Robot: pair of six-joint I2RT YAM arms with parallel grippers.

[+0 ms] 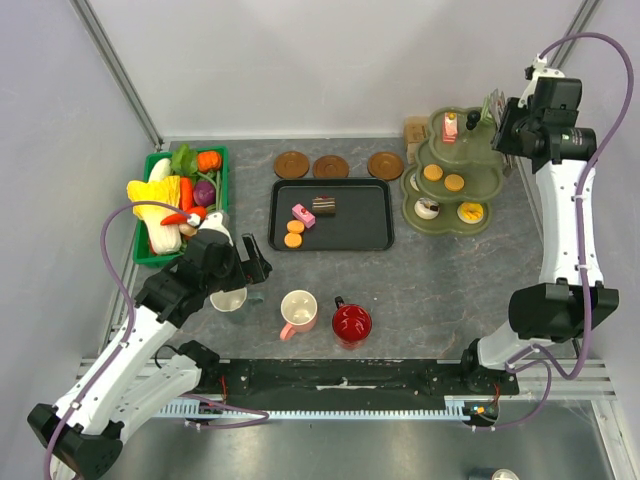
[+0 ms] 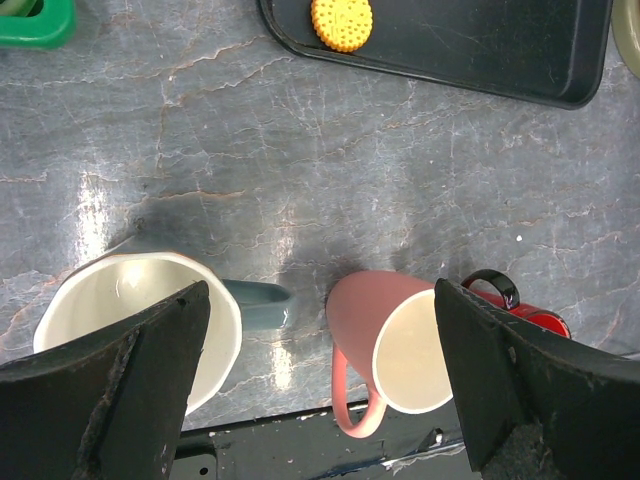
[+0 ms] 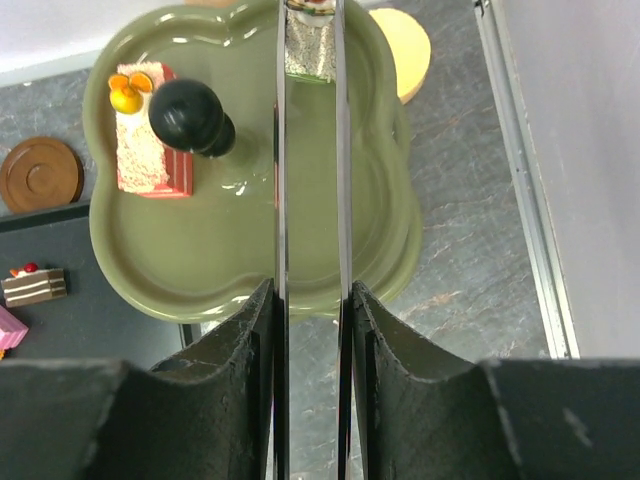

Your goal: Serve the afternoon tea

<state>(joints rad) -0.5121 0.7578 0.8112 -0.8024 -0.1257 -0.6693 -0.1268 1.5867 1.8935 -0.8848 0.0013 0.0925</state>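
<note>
My left gripper [image 1: 240, 272] [image 2: 320, 300] is open and empty, low over the table. The whitish mug [image 1: 228, 298] [image 2: 120, 310] stands under its left finger. The pink mug [image 1: 298, 312] [image 2: 400, 335] and the red mug [image 1: 351, 323] [image 2: 525, 312] stand to its right. My right gripper [image 1: 500, 120] [image 3: 310, 300] is shut on metal tongs [image 3: 282, 200], held over the top tier of the green stand [image 1: 455, 190] [image 3: 230, 270]. The tong tips pinch a small pastry [image 3: 308, 45]. A pink cake [image 1: 451, 126] [image 3: 150, 140] sits on the top tier.
A black tray [image 1: 350, 225] holds a pink cake [image 1: 302, 216], a brown cake [image 1: 324, 205] and orange biscuits [image 1: 293, 233]. Three brown coasters [image 1: 331, 166] lie behind it. A green crate of toy vegetables [image 1: 180, 195] stands at the left. The stand's lower tiers hold more biscuits [image 1: 443, 178].
</note>
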